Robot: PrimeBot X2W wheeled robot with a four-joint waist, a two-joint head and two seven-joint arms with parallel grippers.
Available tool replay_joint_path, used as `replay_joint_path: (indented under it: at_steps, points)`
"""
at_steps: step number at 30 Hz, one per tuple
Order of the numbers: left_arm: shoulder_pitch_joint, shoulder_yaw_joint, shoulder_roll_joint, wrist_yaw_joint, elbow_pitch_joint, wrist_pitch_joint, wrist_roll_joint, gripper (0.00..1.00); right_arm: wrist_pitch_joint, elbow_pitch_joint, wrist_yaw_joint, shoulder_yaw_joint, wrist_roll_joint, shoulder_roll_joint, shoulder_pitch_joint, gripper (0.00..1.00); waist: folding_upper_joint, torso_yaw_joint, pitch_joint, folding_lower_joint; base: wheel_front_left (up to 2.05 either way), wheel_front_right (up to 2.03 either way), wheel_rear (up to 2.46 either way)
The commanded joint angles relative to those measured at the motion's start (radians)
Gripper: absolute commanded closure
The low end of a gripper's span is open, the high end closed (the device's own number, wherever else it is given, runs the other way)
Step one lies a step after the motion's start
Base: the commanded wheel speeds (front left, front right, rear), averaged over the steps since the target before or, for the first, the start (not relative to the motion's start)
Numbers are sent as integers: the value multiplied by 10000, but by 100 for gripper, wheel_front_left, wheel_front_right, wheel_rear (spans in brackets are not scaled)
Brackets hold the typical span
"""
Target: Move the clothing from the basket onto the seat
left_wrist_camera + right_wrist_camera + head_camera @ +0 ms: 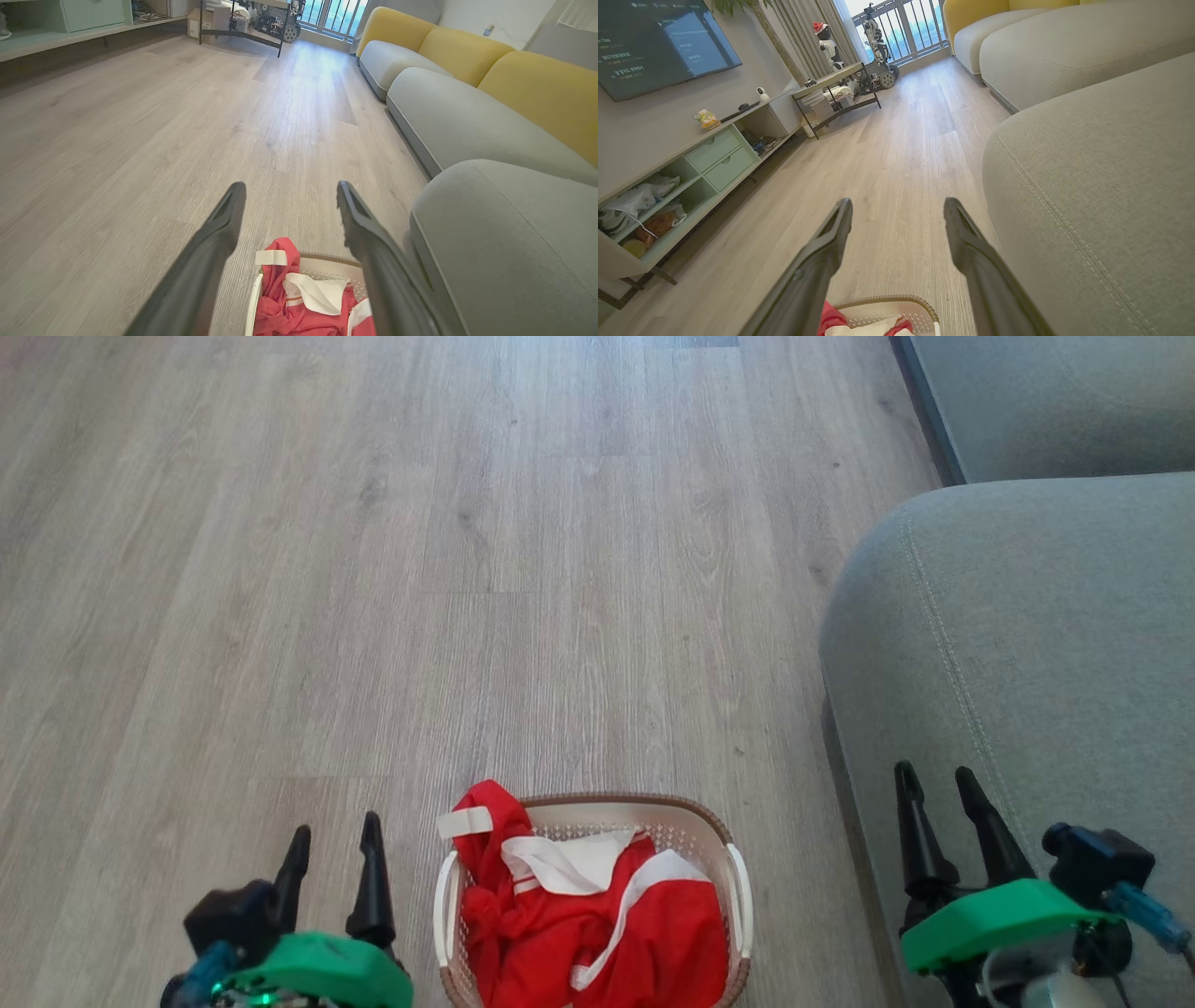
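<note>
One basket [738,887], with the red clothing [597,915] heaped inside, is set on the wood-look floor [373,569] beside one grey-green seat [1027,644]. The left gripper [336,826] and the right gripper [934,771] are held spread, empty.

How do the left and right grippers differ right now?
The left gripper is over bare floor, left of the basket; the right gripper shows against the edge of the seat. In the head view the left gripper sits closer to the clothing than the right gripper. Both are open and empty.
</note>
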Motion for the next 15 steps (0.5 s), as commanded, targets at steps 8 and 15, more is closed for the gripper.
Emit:
replay_joint_path:
  at_steps: [8,15]
  points:
    - [-157,15,189,270,-454,-384,1289,0,-397,-454,-1,310,-1272,-132,-119,0,0,25,-11,0,0,0,0]
    - [-60,-47,184,396,-508,-589,2041,0,-604,-489,-2,418,-2118,-139,-95,0,0,29,-25,0,0,0,0]
